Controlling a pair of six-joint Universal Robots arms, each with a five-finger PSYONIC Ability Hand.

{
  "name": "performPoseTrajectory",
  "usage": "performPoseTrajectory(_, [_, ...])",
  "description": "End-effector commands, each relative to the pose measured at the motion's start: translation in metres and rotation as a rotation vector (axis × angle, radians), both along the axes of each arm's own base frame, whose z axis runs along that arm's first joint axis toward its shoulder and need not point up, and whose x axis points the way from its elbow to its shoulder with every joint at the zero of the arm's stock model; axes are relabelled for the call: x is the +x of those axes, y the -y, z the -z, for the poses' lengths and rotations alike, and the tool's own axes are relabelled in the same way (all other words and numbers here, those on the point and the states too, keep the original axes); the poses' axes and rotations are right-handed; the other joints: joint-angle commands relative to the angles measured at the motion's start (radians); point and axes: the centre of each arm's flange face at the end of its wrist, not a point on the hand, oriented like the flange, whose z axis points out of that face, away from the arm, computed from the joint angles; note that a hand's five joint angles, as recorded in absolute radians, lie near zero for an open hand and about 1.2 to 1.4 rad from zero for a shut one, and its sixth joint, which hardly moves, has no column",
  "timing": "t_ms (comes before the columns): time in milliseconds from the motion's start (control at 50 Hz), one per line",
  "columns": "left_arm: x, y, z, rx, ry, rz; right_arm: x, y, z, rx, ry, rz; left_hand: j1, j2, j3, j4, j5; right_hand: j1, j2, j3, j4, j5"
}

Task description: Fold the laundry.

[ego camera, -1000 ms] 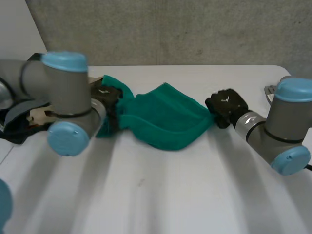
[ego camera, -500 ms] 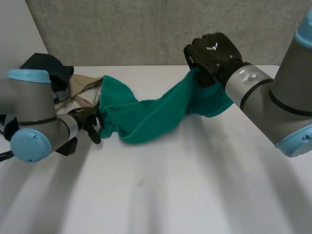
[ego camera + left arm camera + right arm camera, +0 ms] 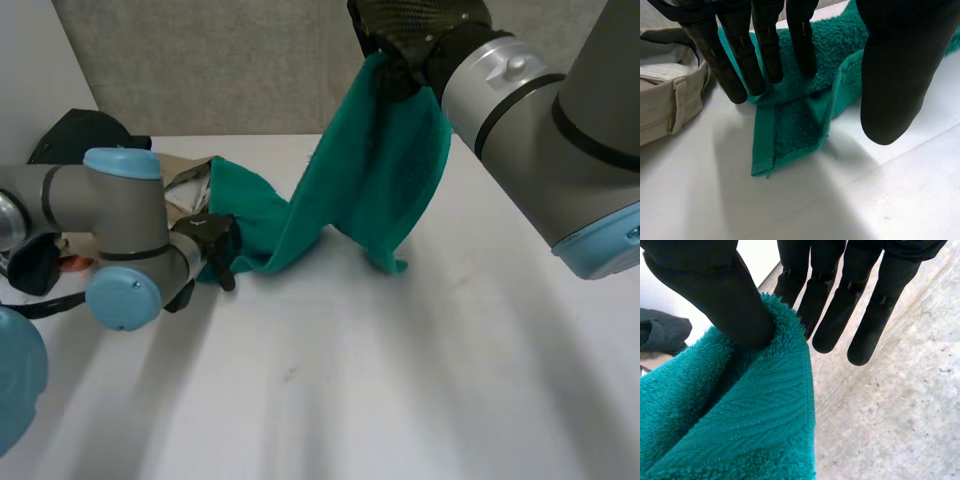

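In the head view, your right hand (image 3: 410, 30) has swung up from table height in the last second. It now holds one end of the green towel (image 3: 370, 170) high, so the cloth hangs from it in a long drape. The towel's far end trails down to your left hand (image 3: 215, 245), low on the table (image 3: 400, 380). That lift pulls the towel out of its crumpled heap, which I judge to be the opening-out step before any fold. A beige garment (image 3: 180, 185) and a dark garment (image 3: 85, 130) lie just behind the left hand.

The left wrist view adds what the head view hides. The left hand's fingers (image 3: 765, 60) are straight, their tips resting on the towel (image 3: 795, 125). The thumb (image 3: 895, 75) stands apart over bare table, so this hand is spread and grips nothing. A folded-over corner of the towel lies on the table just past the fingertips. The beige garment (image 3: 665, 105) sits beside the fingers.

The right wrist view confirms the grip. The thumb (image 3: 725, 295) digs into the towel's bordered edge (image 3: 750, 410), pinching it against the straight fingers (image 3: 830, 315) behind. This hand is clamped on the towel.
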Motion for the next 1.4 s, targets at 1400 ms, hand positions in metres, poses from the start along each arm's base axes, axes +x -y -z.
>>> performPoseTrajectory(1400, [0.026, 0.046, -0.309, -1.167, -0.074, -0.034, -0.11, 0.193, -0.035, -0.606, 0.166, 0.403, 0.876, 0.882, 0.877, 0.888, 0.892, 0.264, 0.222, 0.214, 0.202, 0.219])
